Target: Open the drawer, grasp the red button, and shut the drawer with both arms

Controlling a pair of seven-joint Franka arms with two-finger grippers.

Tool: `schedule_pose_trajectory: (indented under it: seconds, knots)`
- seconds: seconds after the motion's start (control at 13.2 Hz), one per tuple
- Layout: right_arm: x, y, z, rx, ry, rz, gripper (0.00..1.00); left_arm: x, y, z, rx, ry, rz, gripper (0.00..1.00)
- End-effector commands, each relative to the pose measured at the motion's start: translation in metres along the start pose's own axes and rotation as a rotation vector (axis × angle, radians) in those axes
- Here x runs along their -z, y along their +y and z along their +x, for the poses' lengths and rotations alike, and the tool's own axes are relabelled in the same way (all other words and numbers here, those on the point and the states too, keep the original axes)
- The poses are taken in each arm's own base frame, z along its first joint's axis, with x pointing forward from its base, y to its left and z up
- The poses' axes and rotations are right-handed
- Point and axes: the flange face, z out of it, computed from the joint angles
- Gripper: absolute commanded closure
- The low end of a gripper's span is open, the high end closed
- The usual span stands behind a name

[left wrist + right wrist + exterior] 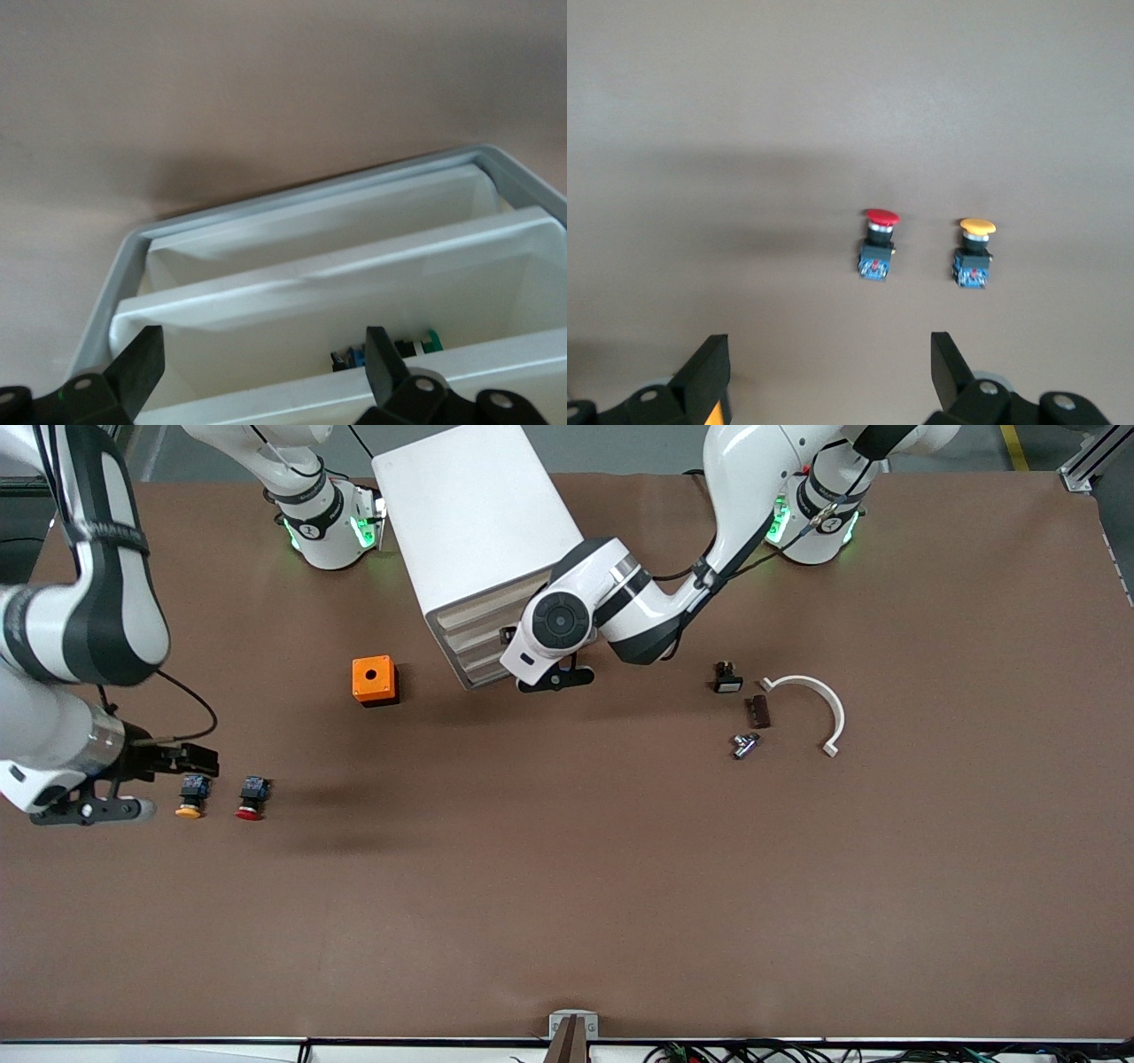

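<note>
The white cabinet stands at the back of the table with its three stacked drawers facing the front camera. My left gripper is at the drawer fronts, open. In the left wrist view its fingers stand either side of one drawer's pale front lip, and a small black-blue item lies in a tray there. The red-capped button stands on the table toward the right arm's end. My right gripper is open and empty beside the buttons. The right wrist view shows the red button ahead of the open gripper.
An orange-yellow-capped button stands beside the red one, also in the right wrist view. An orange cube with a hole sits near the cabinet. A small black part, a brown block, a metal fitting and a white curved piece lie toward the left arm's end.
</note>
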Motion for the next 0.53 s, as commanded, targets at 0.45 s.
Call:
schedule_pose_trajectory:
  seconds: [0.45]
  knots:
    - [0.124, -0.041, -0.095, -0.090, -0.009, 0.005, 0.00, 0.058, -0.035, 0.073, 0.100, 0.127, -0.053, 0.00]
